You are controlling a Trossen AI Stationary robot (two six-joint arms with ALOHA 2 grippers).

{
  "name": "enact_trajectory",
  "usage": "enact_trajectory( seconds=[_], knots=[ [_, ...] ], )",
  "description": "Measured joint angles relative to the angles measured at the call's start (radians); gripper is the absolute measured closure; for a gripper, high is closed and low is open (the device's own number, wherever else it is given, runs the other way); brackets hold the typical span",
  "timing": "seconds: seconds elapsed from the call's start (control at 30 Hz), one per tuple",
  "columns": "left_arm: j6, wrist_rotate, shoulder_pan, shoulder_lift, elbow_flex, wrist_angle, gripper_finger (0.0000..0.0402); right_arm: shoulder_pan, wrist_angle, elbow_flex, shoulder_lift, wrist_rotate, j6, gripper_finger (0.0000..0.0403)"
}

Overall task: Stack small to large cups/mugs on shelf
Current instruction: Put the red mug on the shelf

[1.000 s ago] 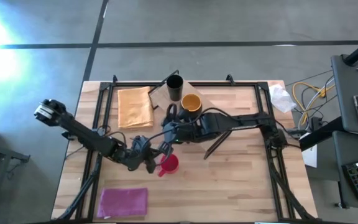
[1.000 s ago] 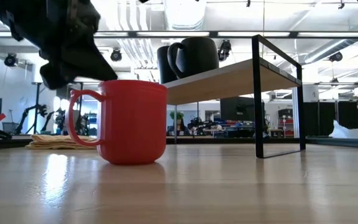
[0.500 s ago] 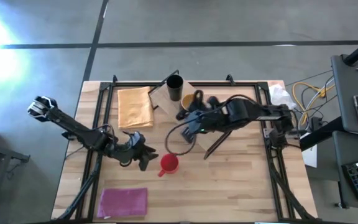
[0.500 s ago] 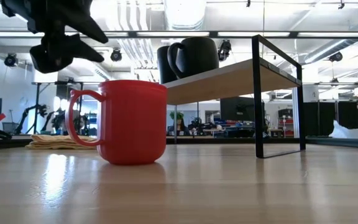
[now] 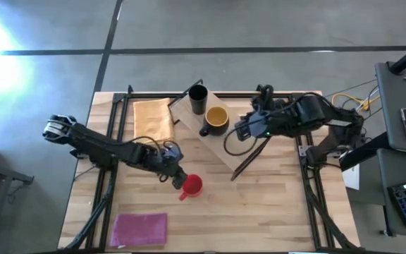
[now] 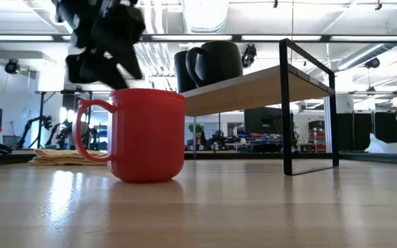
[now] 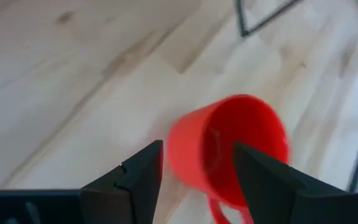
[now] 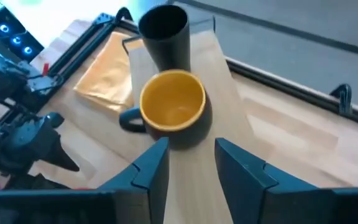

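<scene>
A red mug (image 5: 191,185) stands upright on the table, its handle toward the near edge. My left gripper (image 5: 176,173) hovers open just left of and above its rim; in the left wrist view the red mug (image 7: 229,149) shows beyond the spread fingers, untouched. A dark mug with a yellow inside (image 5: 217,118) and a black cup (image 5: 198,99) stand on the light-wood shelf (image 5: 213,147). My right gripper (image 5: 242,130) is open, right of the yellow mug (image 8: 174,109), clear of it.
An orange-tan cloth (image 5: 152,121) lies at the far left and a purple mat (image 5: 139,229) at the near left. White crumpled plastic (image 5: 319,110) sits at the far right corner. The shelf's dark end frame (image 6: 307,103) stands right of the red mug (image 6: 147,134).
My left gripper has opened, drawn a little toward the table's left, then come back toward the red mug and risen beside its rim. My right gripper has pulled back from the table's middle toward the right edge, past the yellow mug. The mugs and the cup have stayed put.
</scene>
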Motion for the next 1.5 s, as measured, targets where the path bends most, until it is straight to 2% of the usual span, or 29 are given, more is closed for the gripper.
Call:
enact_trajectory(
  seconds=[0.2,0.6,0.97,1.1,1.37,1.5],
  knots=[
    [0.093,0.111,0.009,0.078,0.094,-0.020,0.0222,0.006,0.000,-0.129,-0.057,-0.019,0.078,0.0280],
    [0.095,0.107,0.009,0.175,0.107,-0.069,0.0222,0.037,0.012,-0.287,-0.066,-0.040,0.156,0.0279],
    [0.097,0.101,0.010,0.225,0.116,-0.059,0.0226,0.038,0.001,-0.310,-0.068,-0.037,0.161,0.0280],
    [0.097,0.104,0.010,0.244,0.117,-0.039,0.0260,0.038,0.000,-0.324,-0.068,-0.037,0.162,0.0281],
    [0.106,0.105,0.023,0.242,0.118,0.017,0.0379,0.040,0.000,-0.390,-0.100,-0.039,0.198,0.0299],
    [0.123,0.106,0.030,0.241,0.120,0.035,0.0396,0.043,0.000,-0.435,-0.137,-0.039,0.216,0.0311]
  ],
)
